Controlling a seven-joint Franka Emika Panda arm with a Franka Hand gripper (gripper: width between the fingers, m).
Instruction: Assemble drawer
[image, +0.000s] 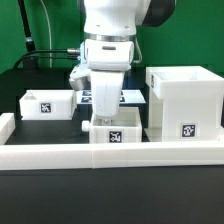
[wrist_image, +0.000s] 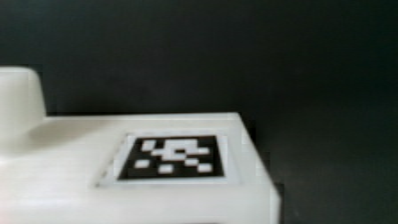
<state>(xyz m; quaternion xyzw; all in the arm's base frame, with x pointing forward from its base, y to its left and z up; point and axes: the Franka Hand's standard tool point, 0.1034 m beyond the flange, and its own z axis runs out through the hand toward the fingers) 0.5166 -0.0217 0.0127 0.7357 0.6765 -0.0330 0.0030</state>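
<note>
The drawer lies in three white parts. The cube-like housing (image: 185, 100) stands at the exterior view's right, open on top, with a tag on its front. One shallow tray (image: 47, 103) sits at the left. The other tray (image: 125, 120) sits in the middle against the border wall, tag facing front. My gripper (image: 106, 116) hangs straight down on this middle tray, and its fingertips are hidden behind the tray's wall. The wrist view shows a white tagged face (wrist_image: 175, 158) of that tray very close and blurred. My fingers are not distinguishable there.
The long low white border wall (image: 60, 155) runs across the front. The marker board (image: 133, 97) lies flat behind my arm. The table top is black, with a green backdrop behind. The housing stands close to the middle tray's right side.
</note>
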